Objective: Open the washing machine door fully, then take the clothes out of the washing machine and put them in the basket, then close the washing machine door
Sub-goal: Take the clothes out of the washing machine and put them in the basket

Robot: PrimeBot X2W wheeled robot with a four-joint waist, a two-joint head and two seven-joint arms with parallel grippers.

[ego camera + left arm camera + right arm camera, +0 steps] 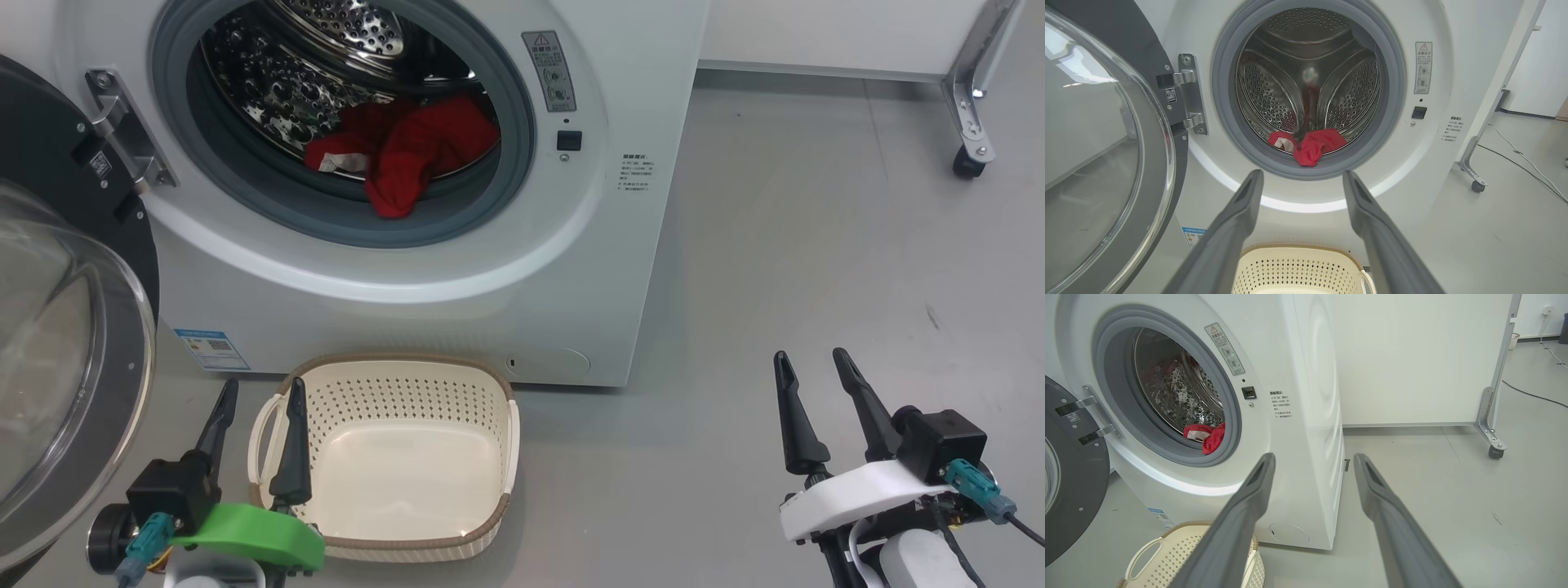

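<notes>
The white washing machine (490,278) stands with its door (57,343) swung wide open to the left. Red clothes (404,151) lie at the front of the steel drum, one piece drooping over the grey seal; the left wrist view shows the clothes (1310,145) low in the drum, the right wrist view shows the clothes (1208,437) from the side. The cream basket (392,384) sits on the floor before the machine, holding nothing. My left gripper (261,396) is open beside the basket's left handle. My right gripper (812,367) is open over bare floor, right of the machine.
A white panel on a metal leg with a caster (967,163) stands at the back right. A cable (1523,157) runs across the grey floor to the right. The door's glass bowl (1090,147) bulges close to my left arm.
</notes>
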